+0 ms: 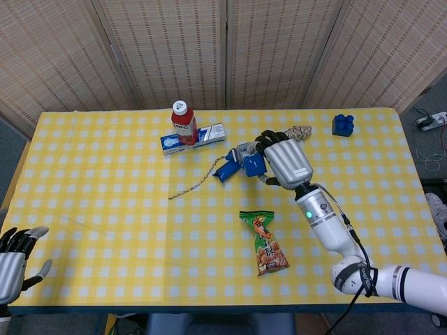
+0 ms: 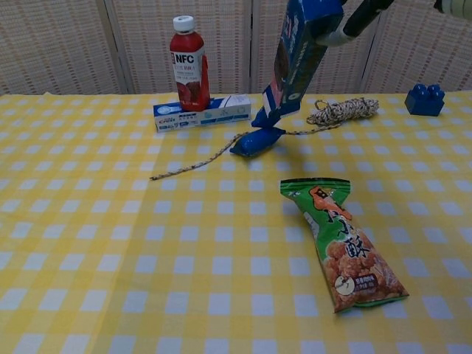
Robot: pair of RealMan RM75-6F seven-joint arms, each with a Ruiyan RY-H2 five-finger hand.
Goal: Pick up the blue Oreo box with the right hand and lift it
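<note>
My right hand [image 1: 286, 162] grips the blue Oreo box [image 1: 251, 164] by one end and holds it up above the table. In the chest view the Oreo box [image 2: 299, 59] hangs steeply tilted, its upper end in the fingers [image 2: 359, 16] at the top edge of the frame. A blue inner packet [image 2: 257, 140] sticks out of the box's lower end, down by the rope; whether it touches the table I cannot tell. My left hand [image 1: 14, 262] rests open at the table's front left corner, holding nothing.
A green snack bag [image 1: 264, 242] lies in front of the raised box. A red NFC bottle [image 1: 184, 123] stands by a toothpaste box [image 1: 202, 137] at the back. A coiled rope [image 1: 288, 136] trails leftward. A blue toy brick [image 1: 342, 124] sits back right.
</note>
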